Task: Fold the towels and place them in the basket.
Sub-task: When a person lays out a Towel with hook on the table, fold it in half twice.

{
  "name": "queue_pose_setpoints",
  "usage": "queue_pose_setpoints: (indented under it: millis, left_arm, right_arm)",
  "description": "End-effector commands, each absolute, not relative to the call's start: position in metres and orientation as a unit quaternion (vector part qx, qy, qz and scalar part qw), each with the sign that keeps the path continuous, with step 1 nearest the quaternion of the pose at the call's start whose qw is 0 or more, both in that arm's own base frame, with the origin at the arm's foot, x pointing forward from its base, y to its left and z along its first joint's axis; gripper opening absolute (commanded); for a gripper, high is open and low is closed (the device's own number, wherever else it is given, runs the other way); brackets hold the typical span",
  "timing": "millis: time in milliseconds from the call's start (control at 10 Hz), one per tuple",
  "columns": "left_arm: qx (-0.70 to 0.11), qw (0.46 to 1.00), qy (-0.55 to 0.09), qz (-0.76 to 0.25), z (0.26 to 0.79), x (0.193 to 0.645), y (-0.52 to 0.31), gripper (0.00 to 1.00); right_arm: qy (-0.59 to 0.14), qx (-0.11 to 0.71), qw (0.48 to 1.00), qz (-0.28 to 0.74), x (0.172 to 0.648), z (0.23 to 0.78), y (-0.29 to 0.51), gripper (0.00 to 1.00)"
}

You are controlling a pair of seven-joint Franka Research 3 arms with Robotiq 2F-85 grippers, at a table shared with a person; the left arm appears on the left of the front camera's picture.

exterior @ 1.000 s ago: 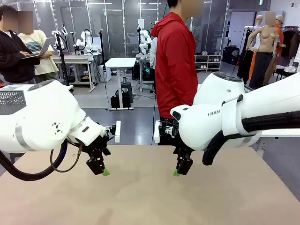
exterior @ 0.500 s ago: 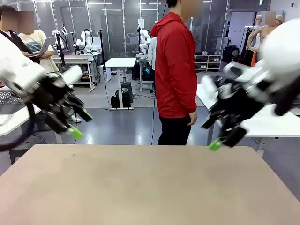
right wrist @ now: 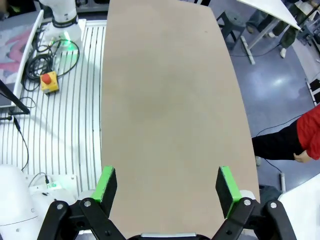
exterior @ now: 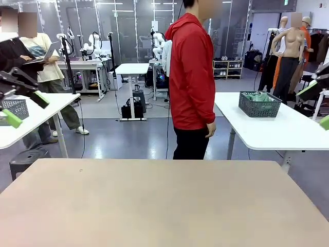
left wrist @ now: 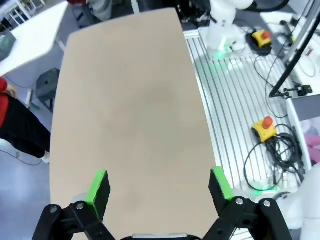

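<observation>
Hanging high over the worktop's left side, the left hand is released, its green pads spread wide with nothing between them. Its wrist view looks down past the open left hand onto a worktop that is bare from edge to edge. A person in a red jacket stands at the middle of the far edge, arms down and holding nothing.

Right of the person, on a white side table well apart from the worktop, stands a basket with a mint-green cloth in it, probably one of the towels. I cannot tell whether it is folded, or whether a second towel lies under it.

High over the right side, the right hand is likewise released and empty.

With nothing on the worktop to fold, both hands clear of it and a towel already in the basket, the task looks either finished or not yet laid out. If it is unfinished, towels and basket must first come to the worktop.
</observation>
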State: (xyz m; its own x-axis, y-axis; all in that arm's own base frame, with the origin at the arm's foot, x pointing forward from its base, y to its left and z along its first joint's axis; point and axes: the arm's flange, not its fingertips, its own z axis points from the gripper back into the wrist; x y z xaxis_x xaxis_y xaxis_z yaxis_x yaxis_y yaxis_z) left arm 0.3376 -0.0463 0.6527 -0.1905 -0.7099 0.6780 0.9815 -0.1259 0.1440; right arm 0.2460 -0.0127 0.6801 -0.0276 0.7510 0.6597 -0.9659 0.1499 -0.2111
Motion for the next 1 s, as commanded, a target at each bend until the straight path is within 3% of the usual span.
queue_pose_setpoints:
  millis: [0, 400, 600, 900]
  left_arm:
    - [-0.226, 0.593, -0.292, -0.715, 0.652, 0.339, -0.062, 1.0]
    - [-0.229, 0.593, -0.288, -0.716, 0.652, 0.337, -0.056, 1.0]
    - [-0.311, 0.61, -0.271, -0.676, 0.656, 0.369, -0.067, 1.0]
    - [-0.343, 0.604, -0.271, -0.666, 0.692, 0.406, -0.052, 1.0]
  right_arm:
    - [-0.333, 0.151, 0.675, 0.641, 0.242, 0.675, -0.003, 1.0]
    - [-0.331, 0.154, 0.679, 0.637, 0.247, 0.679, -0.005, 1.0]
    - [-0.318, 0.162, 0.721, 0.594, 0.274, 0.687, -0.016, 1.0]
    - [-0.304, 0.135, 0.749, 0.573, 0.313, 0.734, -0.044, 1.0]
